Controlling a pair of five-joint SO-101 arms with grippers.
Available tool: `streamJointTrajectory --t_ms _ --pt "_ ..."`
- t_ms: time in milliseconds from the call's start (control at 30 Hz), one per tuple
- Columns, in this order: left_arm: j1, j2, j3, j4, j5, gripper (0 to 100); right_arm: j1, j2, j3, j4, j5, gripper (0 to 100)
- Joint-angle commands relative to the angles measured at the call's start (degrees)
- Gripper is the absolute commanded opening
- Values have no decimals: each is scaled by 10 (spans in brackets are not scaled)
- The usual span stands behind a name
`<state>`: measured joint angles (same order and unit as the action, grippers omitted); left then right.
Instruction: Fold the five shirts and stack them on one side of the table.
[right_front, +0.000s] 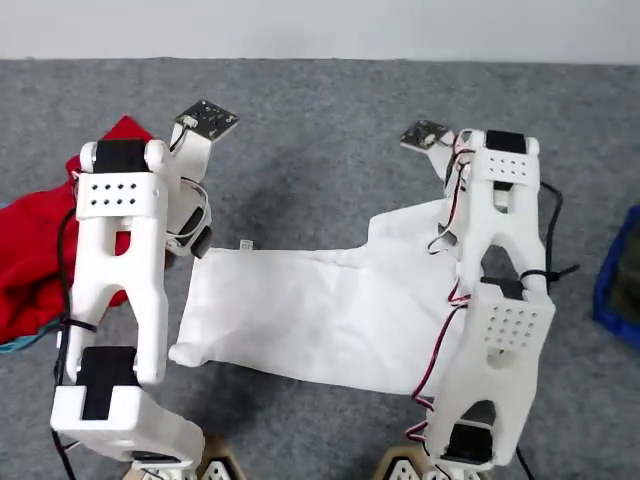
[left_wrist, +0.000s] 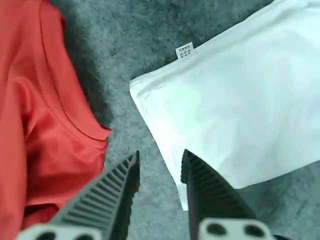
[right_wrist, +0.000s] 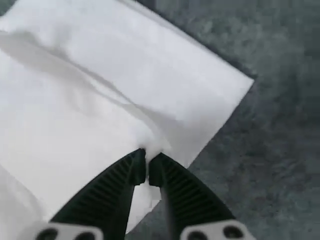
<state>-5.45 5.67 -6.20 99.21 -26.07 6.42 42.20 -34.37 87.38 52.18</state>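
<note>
Looking down over the grey carpet-like bench (right_front: 320, 120), we've got a plain white cotton shirt (right_front: 320, 310) laid out flat across the middle, right between the two white arms. Our right hand (right_wrist: 146, 159) has its dark ridged fingers pinched together on a small raised crease of that white fabric, close to one squared corner, so it is gripping the cloth. Over on the other side, our left hand (left_wrist: 159, 162) hangs with its fingers parted and a clear gap between them, holding nothing. It sits well above the strip of bare grey between the white shirt's edge and a crumpled red shirt (left_wrist: 40, 125). That red one lies bunched at the left edge of the bench, partly under the left arm, near the white shirt but apart from it. We can spot a small white label (left_wrist: 185, 50) sticking out from the white shirt's edge. At the far right edge a fold of dark blue cloth (right_front: 620, 275) peeks in, well apart from the white shirt.
</note>
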Motion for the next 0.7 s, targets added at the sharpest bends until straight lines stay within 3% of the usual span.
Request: streamJointTrajectory --t_ms 0,333,667 --pt "1 -27 3 14 10 130 4 -44 -27 -22 -4 13" --pt "1 -27 81 14 10 130 7 -51 -27 -82 -8 13" --pt "5 -27 82 12 10 130 -5 -45 -26 -138 -64 28"
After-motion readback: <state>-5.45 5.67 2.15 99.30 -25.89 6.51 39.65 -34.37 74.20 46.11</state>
